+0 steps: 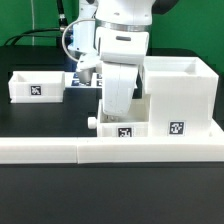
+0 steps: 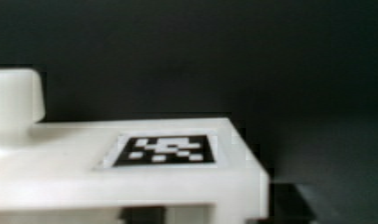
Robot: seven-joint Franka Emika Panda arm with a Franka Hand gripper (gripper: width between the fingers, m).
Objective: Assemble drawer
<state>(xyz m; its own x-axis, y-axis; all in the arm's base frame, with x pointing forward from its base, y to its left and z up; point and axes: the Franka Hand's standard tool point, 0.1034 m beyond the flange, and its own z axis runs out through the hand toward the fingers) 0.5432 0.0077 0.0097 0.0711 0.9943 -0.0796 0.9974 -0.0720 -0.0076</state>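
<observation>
A small white drawer box (image 1: 125, 128) with a marker tag and a round knob (image 1: 92, 123) stands at the front, against the large white drawer housing (image 1: 180, 95). My gripper (image 1: 117, 108) reaches down onto this box from above. In the wrist view the box's tagged face (image 2: 168, 150) fills the lower part, with the knob (image 2: 12, 100) beside it. Dark fingertips (image 2: 285, 205) show at the box's edge and the jaws are partly open and opening. The view is blurred. A second white drawer box (image 1: 35, 88) lies apart at the exterior view's left.
A long low white wall (image 1: 110, 152) runs across the front of the table. The black table surface (image 1: 50, 118) lies between the left box and the arm. Cables hang behind the arm at the back.
</observation>
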